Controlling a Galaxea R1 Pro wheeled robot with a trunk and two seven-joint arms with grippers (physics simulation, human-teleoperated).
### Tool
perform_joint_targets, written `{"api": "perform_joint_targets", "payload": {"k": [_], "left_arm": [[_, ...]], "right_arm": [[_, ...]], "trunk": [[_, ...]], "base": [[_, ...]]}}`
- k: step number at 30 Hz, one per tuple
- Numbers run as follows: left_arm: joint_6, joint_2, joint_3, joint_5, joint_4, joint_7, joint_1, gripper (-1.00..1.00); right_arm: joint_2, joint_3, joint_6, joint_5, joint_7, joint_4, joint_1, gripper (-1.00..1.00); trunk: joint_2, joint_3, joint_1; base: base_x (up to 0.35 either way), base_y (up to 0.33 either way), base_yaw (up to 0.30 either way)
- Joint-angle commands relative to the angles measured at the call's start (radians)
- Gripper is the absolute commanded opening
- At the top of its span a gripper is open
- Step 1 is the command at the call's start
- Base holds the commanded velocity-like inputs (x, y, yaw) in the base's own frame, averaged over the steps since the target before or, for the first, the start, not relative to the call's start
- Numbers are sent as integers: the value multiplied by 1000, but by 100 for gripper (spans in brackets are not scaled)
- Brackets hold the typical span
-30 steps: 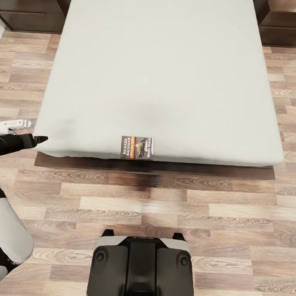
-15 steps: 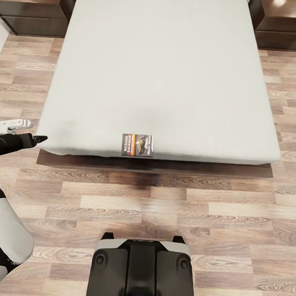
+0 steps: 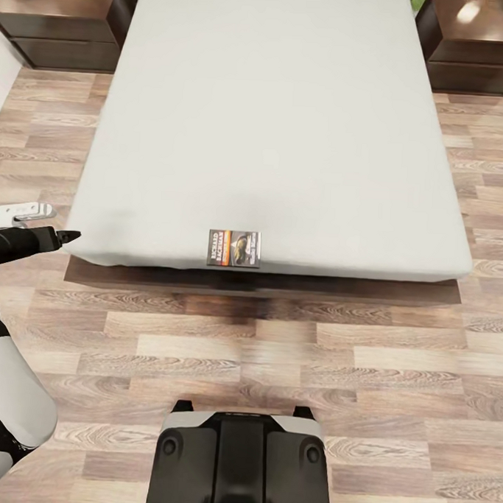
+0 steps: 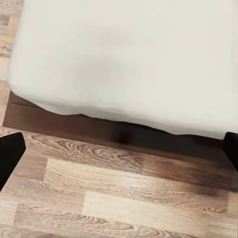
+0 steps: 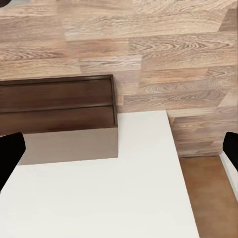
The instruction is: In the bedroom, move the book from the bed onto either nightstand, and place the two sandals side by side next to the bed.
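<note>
Head view, left tool [image 3: 66, 236]: dark pointed tip off the bed's near left corner, over the floor; how far apart its fingers stand I cannot tell from here.
Left wrist view, left tool [image 4: 119, 148]: fingertips [image 4: 10, 153] sit at opposite edges of the picture, so the fingers are spread wide with nothing between them; the bed's edge and dark frame lie ahead.
Bed [image 3: 288, 121]: pale mattress on a dark platform, square in front of the robot base [image 3: 240, 461].
Book [image 3: 234, 248]: flat on the bed at its near edge, roughly midway along it, cover up, apart from both tools.
Nightstand, left of the bed [image 3: 57, 27]: at the bed's head end, far from the book.
Nightstand, right of the bed [image 3: 476, 49]: likewise at the head end.
Right wrist view, right tool [image 5: 119, 158]: fingertips [image 5: 11, 156] spread wide, holding nothing.
Step in hand, as I judge it: closing on the bed to take the book.
Doing it well: bring the base nearer first, then come at the book from the bed's near edge, since a thin paperback gives little to pinch from above; slide it slightly over the edge for a grip.
Risk: nudging it off onto the floor.
</note>
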Motion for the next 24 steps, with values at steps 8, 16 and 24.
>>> {"api": "perform_joint_targets", "payload": {"k": [8, 16, 24], "left_arm": [[5, 0, 2, -10, 0, 0, -1, 100], [5, 0, 2, -10, 0, 1, -2, 100], [5, 0, 2, -10, 0, 0, -2, 100]], "right_arm": [[0, -8, -14, 10, 5, -3, 1, 100], [0, -9, -15, 10, 5, -2, 1, 100], [0, -9, -16, 10, 5, -2, 1, 100]], "trunk": [[-2, 12, 1], [-2, 25, 1], [-2, 38, 1]], "base": [[-1, 0, 0], [0, 0, -26], [0, 0, -60]]}}
